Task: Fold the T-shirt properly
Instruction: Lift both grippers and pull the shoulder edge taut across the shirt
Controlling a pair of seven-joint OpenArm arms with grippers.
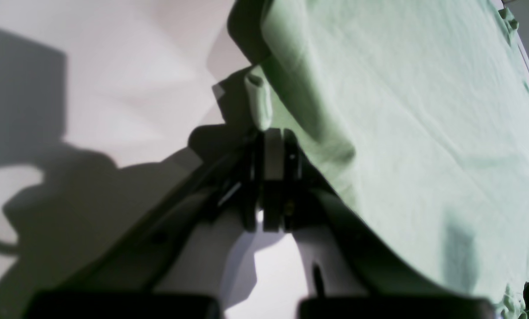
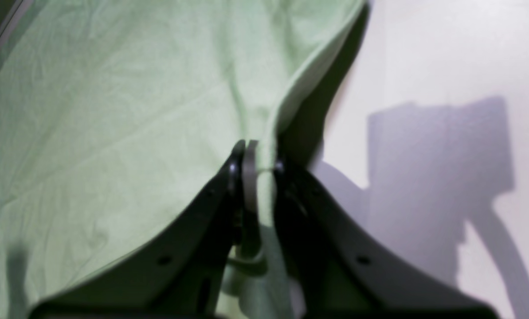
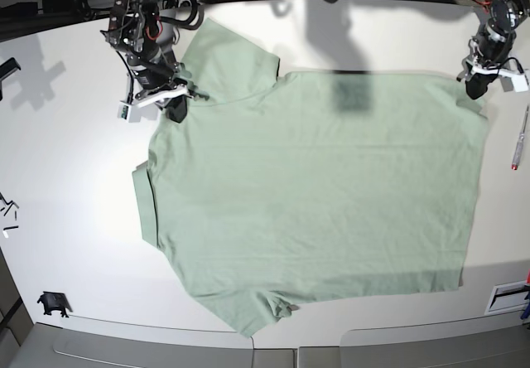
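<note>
The pale green T-shirt (image 3: 315, 186) lies flat and sideways on the white table (image 3: 66, 136), collar (image 3: 142, 206) to the left and hem to the right. One sleeve (image 3: 228, 61) points to the far side, the other (image 3: 265, 310) to the near edge. At the upper left, by the far sleeve's shoulder, my right gripper (image 3: 177, 107) is shut on the shirt; in the right wrist view the fabric (image 2: 113, 110) is pinched in the gripper (image 2: 257, 153). At the upper right hem corner my left gripper (image 3: 476, 86) is shut, and a small roll of cloth (image 1: 259, 104) sticks out past the gripper (image 1: 275, 133).
A pen (image 3: 520, 136) lies on the table right of the hem. A white label (image 3: 505, 297) sits at the near right corner. A small black object (image 3: 52, 303) rests at the near left, with small bits (image 3: 7, 206) at the left edge. Cables crowd the far edge.
</note>
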